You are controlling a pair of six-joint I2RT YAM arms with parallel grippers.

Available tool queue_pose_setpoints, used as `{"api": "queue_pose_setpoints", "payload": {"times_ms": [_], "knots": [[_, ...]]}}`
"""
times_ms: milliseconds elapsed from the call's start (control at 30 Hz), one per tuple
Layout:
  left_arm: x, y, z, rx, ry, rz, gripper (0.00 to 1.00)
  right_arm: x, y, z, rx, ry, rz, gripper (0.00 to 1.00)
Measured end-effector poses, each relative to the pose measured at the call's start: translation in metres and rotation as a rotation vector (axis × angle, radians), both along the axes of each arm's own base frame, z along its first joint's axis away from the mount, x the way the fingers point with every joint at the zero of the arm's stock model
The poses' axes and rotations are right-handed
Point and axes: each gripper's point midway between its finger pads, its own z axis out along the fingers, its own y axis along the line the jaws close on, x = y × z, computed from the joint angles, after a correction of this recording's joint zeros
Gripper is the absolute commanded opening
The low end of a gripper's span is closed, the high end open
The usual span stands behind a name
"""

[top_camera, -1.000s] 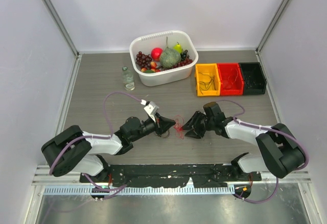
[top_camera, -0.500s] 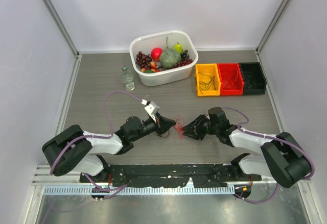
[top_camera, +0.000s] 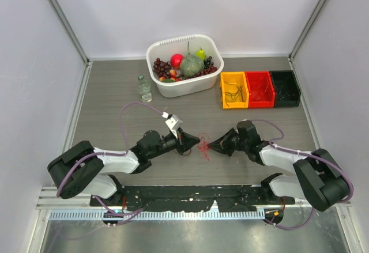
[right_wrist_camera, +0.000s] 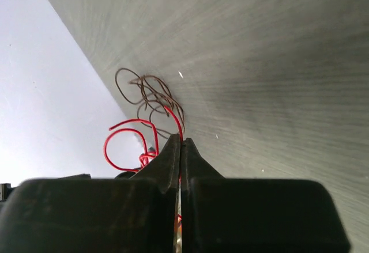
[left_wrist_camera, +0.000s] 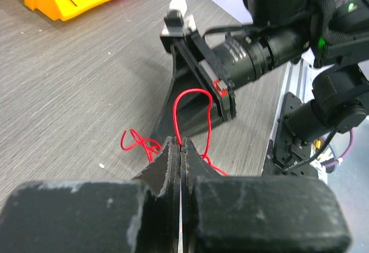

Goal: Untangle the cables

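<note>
Cables at centre, left gripper pinching a red loop, right gripper pinching red wire, brown loops plain only from right wrist, fruit tub at 12 o'clock, yellow bin with dark wires at 1 o'clock.

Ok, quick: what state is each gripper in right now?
Left gripper: closed, pinching a red strand of the cables.
Right gripper: closed, also pinching a red strand.
</note>
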Motion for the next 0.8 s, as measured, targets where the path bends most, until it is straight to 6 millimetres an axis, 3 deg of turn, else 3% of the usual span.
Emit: {"api": "queue_pose_setpoints", "payload": {"times_ms": [33, 167, 267, 367, 500, 567, 600, 700, 733, 800], "knots": [[-0.001, -0.001, -0.001, 0.005, 0.004, -0.010, 0.05, 0.004, -0.006, -0.001, -0.037, -0.026, -0.002, 0.01], [-0.008, -0.007, 0.003, 0.004, 0.006, -0.062, 0.55, 0.022, -0.013, 0.024, -0.110, -0.204, 0.026, 0.01], [-0.012, -0.009, 0.006, -0.007, -0.002, -0.091, 0.67, 0.036, -0.012, 0.055, -0.144, -0.368, 0.072, 0.01], [-0.017, -0.002, 0.012, -0.034, -0.023, -0.090, 0.68, 0.049, -0.008, 0.087, -0.173, -0.525, 0.128, 0.01], [-0.017, 0.020, 0.021, -0.071, -0.056, -0.017, 0.42, 0.051, -0.004, 0.107, -0.199, -0.662, 0.208, 0.01], [-0.013, 0.030, 0.028, -0.093, -0.072, 0.037, 0.36, 0.048, -0.003, 0.107, -0.205, -0.691, 0.249, 0.01], [-0.010, 0.033, 0.031, -0.103, -0.079, 0.060, 0.37, 0.046, -0.002, 0.107, -0.206, -0.702, 0.266, 0.01], [-0.001, 0.038, 0.037, -0.121, -0.088, 0.109, 0.64, 0.044, -0.001, 0.106, -0.214, -0.733, 0.305, 0.01], [0.001, 0.040, 0.037, -0.126, -0.083, 0.122, 0.69, 0.043, -0.001, 0.105, -0.217, -0.742, 0.317, 0.01], [0.005, 0.042, 0.033, -0.125, -0.062, 0.141, 0.69, 0.041, 0.000, 0.105, -0.217, -0.752, 0.333, 0.01]]}}
